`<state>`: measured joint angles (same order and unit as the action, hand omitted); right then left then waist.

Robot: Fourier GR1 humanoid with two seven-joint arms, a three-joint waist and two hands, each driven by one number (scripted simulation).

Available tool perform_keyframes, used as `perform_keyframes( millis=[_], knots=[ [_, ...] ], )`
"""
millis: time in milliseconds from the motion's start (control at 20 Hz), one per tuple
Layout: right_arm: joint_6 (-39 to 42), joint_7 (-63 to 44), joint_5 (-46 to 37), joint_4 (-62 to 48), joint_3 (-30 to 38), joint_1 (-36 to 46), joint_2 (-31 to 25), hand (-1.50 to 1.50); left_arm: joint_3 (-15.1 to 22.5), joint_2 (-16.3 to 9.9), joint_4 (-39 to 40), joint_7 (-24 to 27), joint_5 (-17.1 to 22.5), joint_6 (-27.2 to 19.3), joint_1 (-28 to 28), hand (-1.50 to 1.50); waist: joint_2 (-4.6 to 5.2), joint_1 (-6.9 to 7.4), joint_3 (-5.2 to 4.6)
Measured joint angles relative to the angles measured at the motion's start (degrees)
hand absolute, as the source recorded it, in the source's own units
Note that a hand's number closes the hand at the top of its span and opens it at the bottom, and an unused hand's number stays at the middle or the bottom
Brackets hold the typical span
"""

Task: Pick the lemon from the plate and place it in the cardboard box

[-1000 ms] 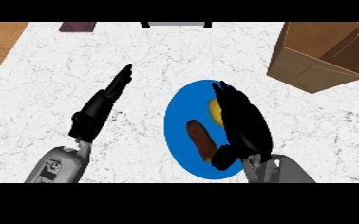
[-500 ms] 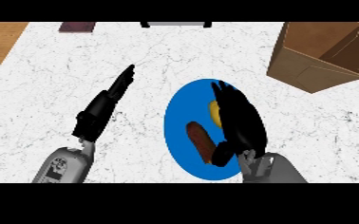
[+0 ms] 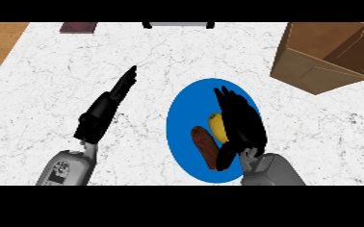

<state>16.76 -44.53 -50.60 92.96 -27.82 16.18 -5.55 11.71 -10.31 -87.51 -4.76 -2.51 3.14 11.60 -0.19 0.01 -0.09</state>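
**Right hand over lemon, grasp not confirmed**

Landmark: blue plate (image 3: 183,125), on the white marbled counter (image 3: 177,57).

- Lemon (image 3: 217,125) lies on the plate, right of its centre. Only a yellow sliver shows; its long axis appears to run up-down in the head view, roughly along the hand above it.
- Right hand (image 3: 240,120) sits over the plate's right half, covering most of the lemon. The lemon shows at the hand's left edge, between fingers and thumb. Whether the fingers are closed round it: cannot tell (dark hand hides the contact).
- A brown oblong item (image 3: 204,146) lies just left of the lemon, near the thumb; it could get nudged.
- Left hand (image 3: 107,108) rests well left of the plate, fingers straight and released, holding nothing.
- Cardboard box (image 3: 320,57) stands up and right of the plate, open top visible. Judgement: the right hand is nearer, and the counter between plate and box shows nothing in the way.
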Motion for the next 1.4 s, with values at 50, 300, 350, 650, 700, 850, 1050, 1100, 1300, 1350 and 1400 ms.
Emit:
perform_keyframes(
  millis=[50, 300, 350, 650, 700, 850, 1050, 1100, 1300, 1350, 1400],
  knots=[
    [0.26, 0.29, -0.34, -0.40, 0.32, -0.11, 0.33, -1.50, -0.37, -0.07, -0.36, 0.31, -0.16, 0.46, -0.49, 0.00, -0.02, 0.01, -0.01],
    [0.07, 2.42, -2.10, -3.35, 1.46, -0.31, 2.03, -1.50, -0.87, 1.39, -2.10, -1.61, -1.11, 1.34, -0.55, 0.00, -0.21, 0.02, -0.11],
    [0.49, 2.19, -2.52, -3.16, 1.41, -0.33, 2.54, -1.50, -1.43, 1.29, -1.55, -0.60, -1.25, 1.72, -0.81, 0.00, -0.22, 0.00, -0.11],
    [0.39, 3.50, -4.69, -5.99, 2.83, 0.58, 3.23, -1.50, -1.99, 2.48, 0.27, 1.65, -3.04, 2.00, -1.46, 0.00, -0.38, -0.01, -0.19],
    [0.20, 3.56, -5.06, -6.36, 2.94, 0.46, 3.32, -1.50, -2.28, 2.39, -0.71, 0.05, -2.81, 2.33, -0.81, 0.00, -0.43, 0.00, -0.21],
    [-0.29, 4.63, -6.02, -6.68, 3.18, -0.35, 3.10, 1.50, -2.59, 2.46, -1.88, 0.48, -2.67, 3.06, -2.25, 0.00, -0.58, 0.04, -0.27],
    [0.42, 6.61, -6.03, -8.53, 4.80, 0.84, 3.11, 1.50, -4.25, 1.71, -2.12, 0.16, -1.92, 4.77, -1.85, 0.00, -0.64, 0.05, -0.31],
    [0.26, 7.41, -6.36, -8.69, 4.57, 0.63, 2.81, 1.50, -4.43, 1.93, -1.71, -0.08, -2.07, 4.68, -1.18, 0.00, -0.70, 0.02, -0.34],
    [-0.21, 10.52, -7.20, -11.46, 5.86, 2.47, 2.14, 1.50, -4.53, 2.64, -2.58, -1.70, -2.34, 4.86, -0.70, 0.00, -0.71, 0.07, -0.34],
    [-0.81, 11.16, -7.38, -11.79, 6.26, 2.26, 1.87, 1.50, -4.51, 2.85, -2.78, -1.80, -2.51, 4.75, -0.83, 0.00, -0.78, 0.08, -0.35],
    [-1.30, 11.41, -7.55, -11.11, 6.60, 1.47, 1.43, 1.50, -4.96, 2.40, -2.94, -1.47, -2.26, 5.26, -1.18, 0.00, -0.80, 0.06, -0.35]
  ],
)
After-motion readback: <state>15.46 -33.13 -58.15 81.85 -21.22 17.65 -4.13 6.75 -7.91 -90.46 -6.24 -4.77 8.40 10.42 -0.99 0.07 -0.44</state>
